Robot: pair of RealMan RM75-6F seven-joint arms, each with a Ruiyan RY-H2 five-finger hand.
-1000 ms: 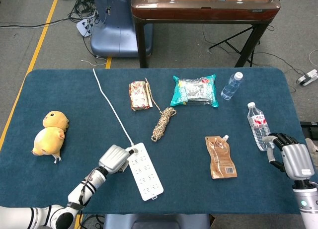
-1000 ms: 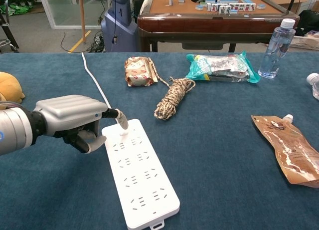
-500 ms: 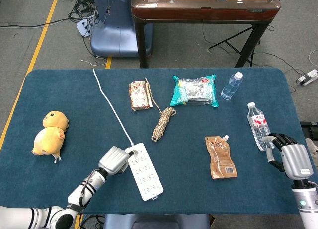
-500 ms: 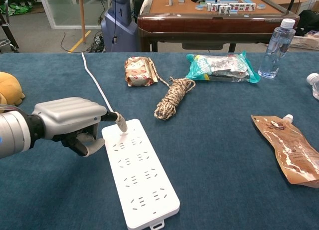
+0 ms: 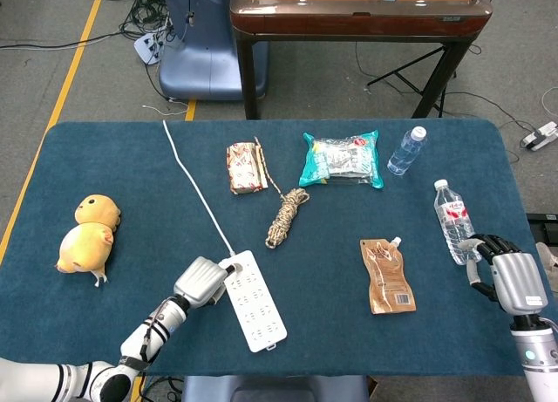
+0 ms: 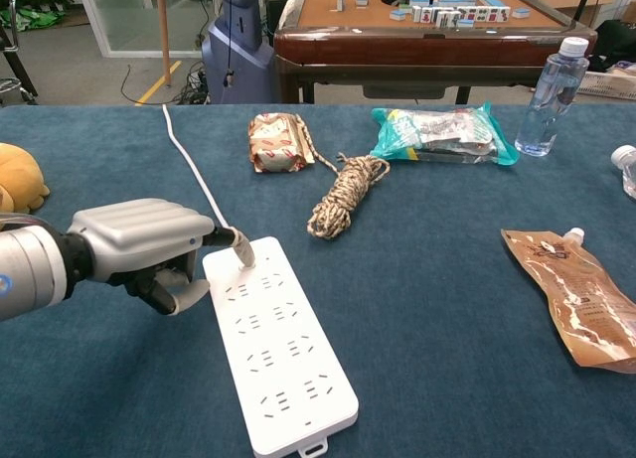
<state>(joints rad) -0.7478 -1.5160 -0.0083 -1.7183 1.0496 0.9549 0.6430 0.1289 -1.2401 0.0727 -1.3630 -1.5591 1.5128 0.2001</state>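
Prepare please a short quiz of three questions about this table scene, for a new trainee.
1. True or false: the left hand is at the cord end of the white power strip.
2. Which thing lies nearest the right hand? A) plush chick B) lying water bottle C) rope coil
3. Fill in: the brown spouted pouch lies ____ on the blue table.

Key:
1. True; its fingers curl at the strip's corner, beside the white cord.
2. B
3. Flat
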